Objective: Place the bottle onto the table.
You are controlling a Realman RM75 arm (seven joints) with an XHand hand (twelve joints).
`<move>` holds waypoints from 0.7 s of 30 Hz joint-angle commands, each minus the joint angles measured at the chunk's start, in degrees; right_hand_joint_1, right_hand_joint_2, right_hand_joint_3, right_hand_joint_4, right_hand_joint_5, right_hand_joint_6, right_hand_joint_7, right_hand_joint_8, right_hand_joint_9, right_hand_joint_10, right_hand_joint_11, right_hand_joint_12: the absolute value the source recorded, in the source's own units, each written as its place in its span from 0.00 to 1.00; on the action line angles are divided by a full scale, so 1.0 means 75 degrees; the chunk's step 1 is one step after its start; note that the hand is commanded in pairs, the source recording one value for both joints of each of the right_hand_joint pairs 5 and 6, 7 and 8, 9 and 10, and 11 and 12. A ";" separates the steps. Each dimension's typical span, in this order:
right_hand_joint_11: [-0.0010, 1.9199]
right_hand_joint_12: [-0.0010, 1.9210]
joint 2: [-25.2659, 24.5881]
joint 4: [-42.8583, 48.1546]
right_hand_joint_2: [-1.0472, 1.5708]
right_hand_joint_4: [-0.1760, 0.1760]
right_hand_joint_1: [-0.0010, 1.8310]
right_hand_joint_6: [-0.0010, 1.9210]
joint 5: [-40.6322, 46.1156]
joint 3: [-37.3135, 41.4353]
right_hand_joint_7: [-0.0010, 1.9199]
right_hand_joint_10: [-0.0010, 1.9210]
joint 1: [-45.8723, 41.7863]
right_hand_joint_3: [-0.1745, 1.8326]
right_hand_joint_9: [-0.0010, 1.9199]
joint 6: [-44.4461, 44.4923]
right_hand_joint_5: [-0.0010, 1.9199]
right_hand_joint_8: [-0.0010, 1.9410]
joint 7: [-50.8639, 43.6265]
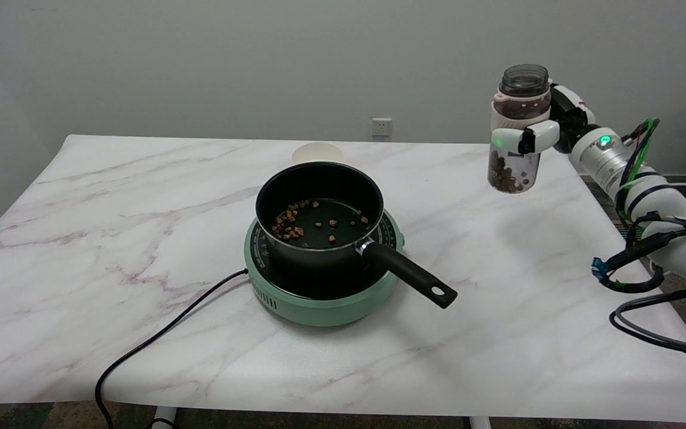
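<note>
Right hand (536, 128) gripping upright bottle (513, 155), above table (498, 286)

White pink-veined marble table (111, 226), mint-green hotplate (319, 307), black pot (295, 193), clear bottle (513, 149) of brown pellets.

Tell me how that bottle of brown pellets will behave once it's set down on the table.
The bottle, held upright by the right hand, looks tall and narrow, so it may tip if nudged. Its clear wall looks rigid and smooth, perhaps slippery. Partly filled, probably light.
</note>
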 commanded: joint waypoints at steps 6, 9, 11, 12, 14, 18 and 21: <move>0.57 0.57 -0.0267 -0.1639 0.57 0.50 0.86 0.73 0.1201 -0.1084 0.72 0.64 -0.0006 0.63 0.64 0.0993 0.73 0.71 0.0510; 0.57 0.57 -0.0355 -0.1926 0.57 0.50 0.86 0.72 0.0895 -0.1393 0.71 0.64 0.0143 0.63 0.64 0.1400 0.72 0.71 0.0654; 0.57 0.57 -0.0429 -0.2188 0.57 0.50 0.86 0.72 0.0483 -0.1612 0.71 0.64 0.0270 0.63 0.64 0.1747 0.72 0.71 0.0842; 0.57 0.57 -0.0476 -0.2308 0.58 0.50 0.86 0.72 0.0343 -0.1709 0.71 0.64 0.0331 0.63 0.64 0.1958 0.72 0.71 0.0903; 0.57 0.57 -0.0593 -0.2496 0.58 0.50 0.86 0.72 0.0211 -0.1819 0.71 0.64 0.0437 0.63 0.64 0.2316 0.73 0.71 0.0925; 0.58 0.58 -0.0873 -0.2947 0.59 0.50 0.86 0.74 -0.0034 -0.2040 0.72 0.64 0.0686 0.61 0.64 0.2872 0.74 0.72 0.0925; 0.58 0.58 -0.1044 -0.3273 0.62 0.50 0.85 0.76 -0.0283 -0.2129 0.73 0.65 0.0885 0.57 0.65 0.3156 0.76 0.72 0.0925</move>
